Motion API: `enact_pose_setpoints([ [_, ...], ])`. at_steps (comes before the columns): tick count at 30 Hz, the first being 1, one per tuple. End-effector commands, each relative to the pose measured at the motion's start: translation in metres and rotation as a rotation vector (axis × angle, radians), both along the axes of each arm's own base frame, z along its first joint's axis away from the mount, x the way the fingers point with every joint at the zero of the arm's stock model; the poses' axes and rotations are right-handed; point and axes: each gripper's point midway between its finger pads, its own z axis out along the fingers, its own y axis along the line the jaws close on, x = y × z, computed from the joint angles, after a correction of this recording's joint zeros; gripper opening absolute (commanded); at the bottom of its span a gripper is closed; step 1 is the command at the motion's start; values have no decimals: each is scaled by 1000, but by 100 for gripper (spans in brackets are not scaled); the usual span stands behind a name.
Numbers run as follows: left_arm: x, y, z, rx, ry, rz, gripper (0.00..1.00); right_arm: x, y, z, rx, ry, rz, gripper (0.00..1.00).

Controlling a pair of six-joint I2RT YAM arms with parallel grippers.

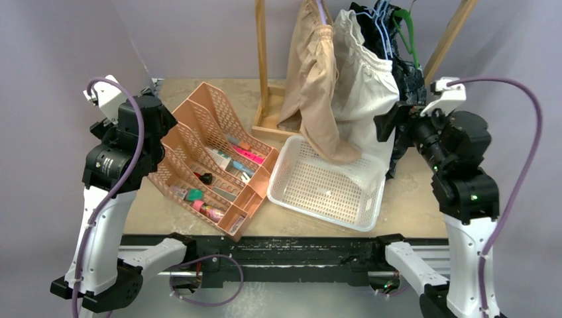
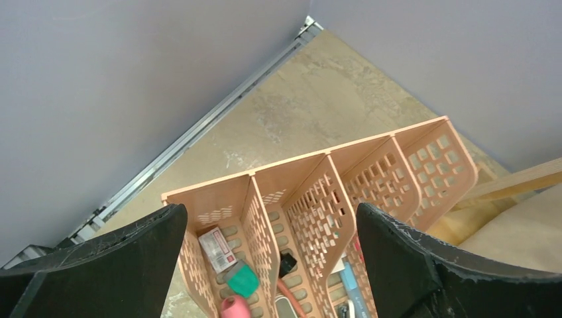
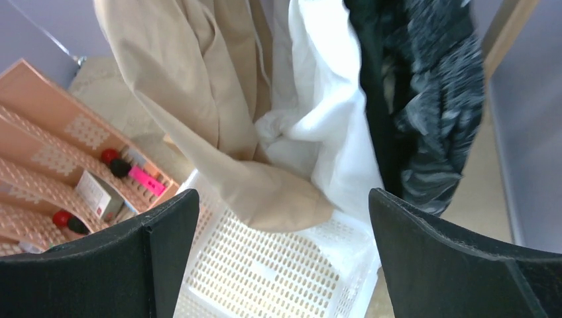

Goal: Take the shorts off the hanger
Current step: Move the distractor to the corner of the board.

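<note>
Four pairs of shorts hang from a wooden rack [image 1: 262, 66] at the back. The tan shorts [image 1: 311, 86] and the white shorts [image 1: 361, 79] droop with their lower ends in a white basket [image 1: 325, 192]. The black shorts [image 1: 371, 26] and the dark blue patterned shorts [image 1: 411, 83] hang behind, by a green hanger [image 1: 407, 33]. My right gripper [image 1: 391, 124] is open and empty just right of the white shorts. In its wrist view [image 3: 283, 199] it faces the tan [image 3: 185, 86], white [image 3: 331, 119], black [image 3: 374, 79] and patterned [image 3: 437, 112] shorts. My left gripper [image 1: 154, 119] is open and empty.
A peach desk organizer [image 1: 212, 159] with several small items lies left of the basket. The left wrist view [image 2: 272, 218] looks down into it [image 2: 318, 192]. The rack's wooden base [image 1: 268, 122] sits behind the basket. A slanted rack leg [image 1: 447, 36] stands at the back right.
</note>
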Motion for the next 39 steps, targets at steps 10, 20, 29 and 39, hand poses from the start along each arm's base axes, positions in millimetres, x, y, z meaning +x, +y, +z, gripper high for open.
enact_pose_setpoints([
  [10,16,-9,-73,-38,136,-58,99,13,78,-102,170,87,450,99],
  [20,28,-136,-131,-342,172,-592,99,-11,156,-163,172,207,753,99],
  [29,-35,-286,-190,-305,327,-928,97,-3,176,-176,138,209,736,99],
  [39,-87,-344,-257,-266,482,-973,95,11,163,-174,141,176,604,100],
])
